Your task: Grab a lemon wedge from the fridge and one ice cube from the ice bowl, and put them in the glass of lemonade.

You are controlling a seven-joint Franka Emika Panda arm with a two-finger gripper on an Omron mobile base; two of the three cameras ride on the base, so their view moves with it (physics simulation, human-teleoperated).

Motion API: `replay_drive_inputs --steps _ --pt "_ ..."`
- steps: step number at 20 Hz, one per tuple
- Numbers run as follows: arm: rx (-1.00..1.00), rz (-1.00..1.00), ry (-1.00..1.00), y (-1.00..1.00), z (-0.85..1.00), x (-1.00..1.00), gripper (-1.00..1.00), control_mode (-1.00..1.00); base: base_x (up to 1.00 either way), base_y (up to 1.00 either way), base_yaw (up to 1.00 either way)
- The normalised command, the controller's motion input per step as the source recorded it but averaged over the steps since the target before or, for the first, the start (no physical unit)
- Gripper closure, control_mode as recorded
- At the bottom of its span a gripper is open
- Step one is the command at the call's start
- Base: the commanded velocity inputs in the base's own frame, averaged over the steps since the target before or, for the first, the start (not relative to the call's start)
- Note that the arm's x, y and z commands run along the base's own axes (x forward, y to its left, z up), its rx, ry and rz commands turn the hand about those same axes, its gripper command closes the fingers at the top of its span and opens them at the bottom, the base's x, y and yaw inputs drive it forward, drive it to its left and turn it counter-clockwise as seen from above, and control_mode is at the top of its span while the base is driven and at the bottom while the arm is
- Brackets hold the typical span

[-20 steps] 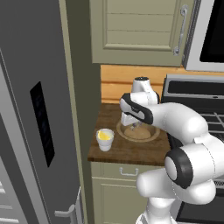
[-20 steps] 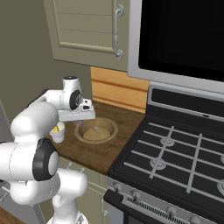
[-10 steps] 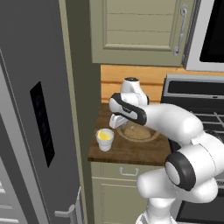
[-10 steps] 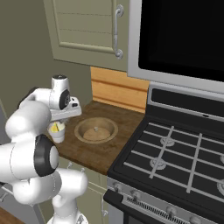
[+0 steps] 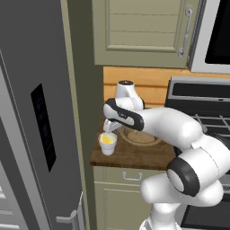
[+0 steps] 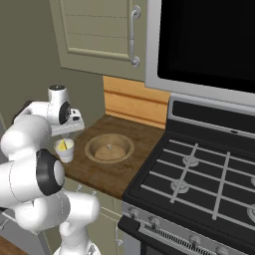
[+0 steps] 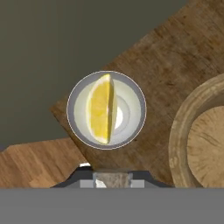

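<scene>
Compared with a second ago, the white arm has swung left, away from over the ice bowl (image 6: 109, 148), and its gripper (image 5: 111, 129) now hangs directly above the glass of lemonade (image 5: 107, 143). The bowl, the glass and the camera views have not shifted.

In the hand view, the glass is a round, pale, translucent rim holding a lemon wedge (image 7: 101, 109), bright yellow, with a curved rind and a straight cut edge. A grey-white speckled piece sits between the fingertips at the bottom of that view; what it is cannot be told. The jaws are narrowed, but whether they grip it cannot be told.

The bowl is wide, shallow and brown, with a thick pale rim, just beside the glass. Both rest on a dark wood-grain counter (image 6: 112, 174), beside the smooth grey fridge (image 5: 31, 112).
</scene>
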Motion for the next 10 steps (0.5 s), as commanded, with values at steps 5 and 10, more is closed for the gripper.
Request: replay_drive_inputs --steps 5,10 --pt "0.00 0.00 -0.02 0.09 -0.03 0.17 1.00 -1.00 0.00 0.00 0.00" --pt "0.00 0.00 0.00 0.00 0.00 0.22 1.00 -1.00 0.00 0.00 0.00"
